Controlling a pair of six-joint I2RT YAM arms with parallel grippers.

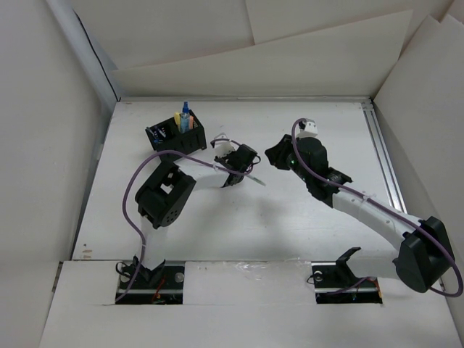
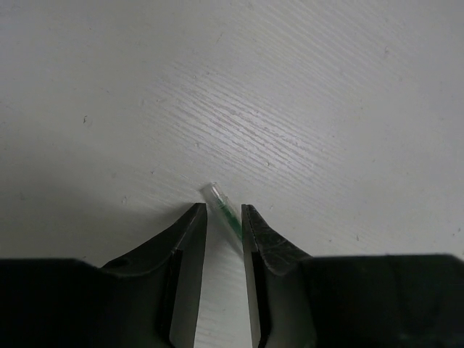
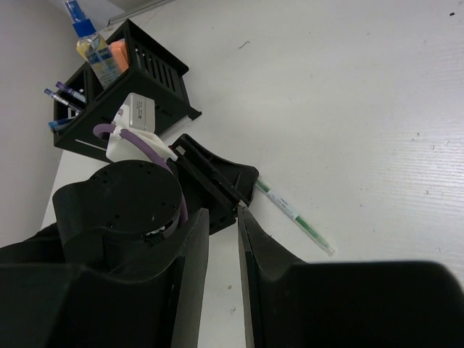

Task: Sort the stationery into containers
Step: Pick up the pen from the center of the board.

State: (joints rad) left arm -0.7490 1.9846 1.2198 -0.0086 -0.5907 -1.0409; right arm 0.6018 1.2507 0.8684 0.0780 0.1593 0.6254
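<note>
A clear pen with a green core (image 1: 254, 178) (image 3: 293, 216) lies flat on the white table. My left gripper (image 2: 224, 212) (image 1: 232, 178) is down over one end of it. The pen's tip (image 2: 221, 206) sits between the two fingers, close against the right one, with a gap on the left side, so the jaws are open. My right gripper (image 3: 223, 214) (image 1: 274, 154) hovers just to the right, open a narrow way with nothing between its fingers. The black container (image 1: 176, 134) (image 3: 145, 69) holds a blue-capped tube (image 3: 90, 40), an orange marker (image 3: 118, 54) and dark-blue pens (image 3: 65, 94).
The container stands at the back left of the table, near the left wall (image 1: 43, 145). A metal rail (image 1: 384, 159) runs along the table's right edge. The left arm's purple cable (image 1: 181, 156) loops in front of the container.
</note>
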